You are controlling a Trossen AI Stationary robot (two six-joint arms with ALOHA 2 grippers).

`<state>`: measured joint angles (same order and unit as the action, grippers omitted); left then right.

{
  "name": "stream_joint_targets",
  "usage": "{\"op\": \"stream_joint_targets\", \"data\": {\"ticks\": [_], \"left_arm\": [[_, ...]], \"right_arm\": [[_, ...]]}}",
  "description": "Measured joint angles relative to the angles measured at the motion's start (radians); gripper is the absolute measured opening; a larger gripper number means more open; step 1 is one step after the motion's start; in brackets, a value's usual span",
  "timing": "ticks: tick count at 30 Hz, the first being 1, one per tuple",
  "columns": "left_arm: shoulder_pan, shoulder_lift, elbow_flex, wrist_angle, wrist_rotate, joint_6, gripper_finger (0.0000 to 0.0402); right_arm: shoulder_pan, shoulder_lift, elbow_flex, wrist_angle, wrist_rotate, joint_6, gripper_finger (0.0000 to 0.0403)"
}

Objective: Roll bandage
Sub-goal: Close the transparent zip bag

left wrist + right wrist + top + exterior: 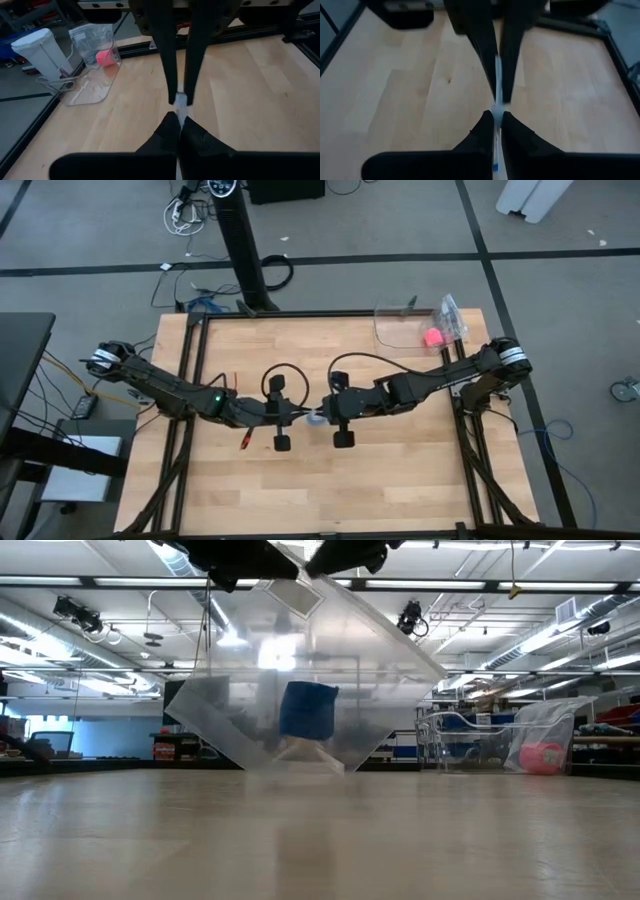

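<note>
A clear plastic bag (380, 670) hangs over the middle of the table, tilted like a diamond. The bright blue bandage (307, 710) sits inside it as a small lump. My left gripper (300, 418) and my right gripper (323, 418) meet tip to tip at the table's middle, both shut on the bag's top. In the wrist views the bag shows edge-on as a thin pale strip between the two pairs of fingers. Whether the bag's lower end (295, 766) touches the table, I cannot tell. My left gripper (178, 117) pinches the bag's upper edge (180, 101) between its two fingers, near the top corner. The fingers come about level from the table's left. The bag hangs below them. One layer or both, I cannot tell. My right gripper (495, 115) pinches the same upper edge (497, 95) between its two fingers, right beside the left gripper's fingers. The fingers slant down from the table's right. The bag hangs below, with the blue bandage inside it.
A clear container (405, 330) stands at the table's far right, with a pink ball (433, 337) and a small bag inside it; the ball also shows in the low view (541, 756). A small red-tipped part sticks out from the left arm. Bare wood lies toward the near edge.
</note>
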<state>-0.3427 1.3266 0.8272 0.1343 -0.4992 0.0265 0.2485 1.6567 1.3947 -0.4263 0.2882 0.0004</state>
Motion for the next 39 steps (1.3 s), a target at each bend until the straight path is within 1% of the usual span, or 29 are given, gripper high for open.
{"op": "stream_joint_targets", "data": {"ticks": [18,29,34,36,39], "left_arm": [[-0.006,-0.042,0.002,0.037,0.003,0.023,0.0001],[-0.012,-0.067,0.002,0.034,0.007,0.027,0.0001],[-0.019,-0.074,0.002,0.035,0.007,0.034,0.0001],[-0.019,-0.074,0.002,0.032,0.007,0.034,0.0001],[-0.019,-0.074,0.002,0.031,0.006,0.034,0.0001]], "right_arm": [[0.012,-0.021,-0.003,-0.316,0.007,0.136,0.0019],[0.033,-0.021,-0.003,-0.447,0.007,0.196,0.0022],[0.043,-0.022,-0.003,-0.480,0.008,0.215,0.0024],[0.046,-0.022,-0.003,-0.482,0.020,0.222,0.0028],[0.059,-0.024,-0.003,-0.493,0.067,0.239,0.0042]]}}
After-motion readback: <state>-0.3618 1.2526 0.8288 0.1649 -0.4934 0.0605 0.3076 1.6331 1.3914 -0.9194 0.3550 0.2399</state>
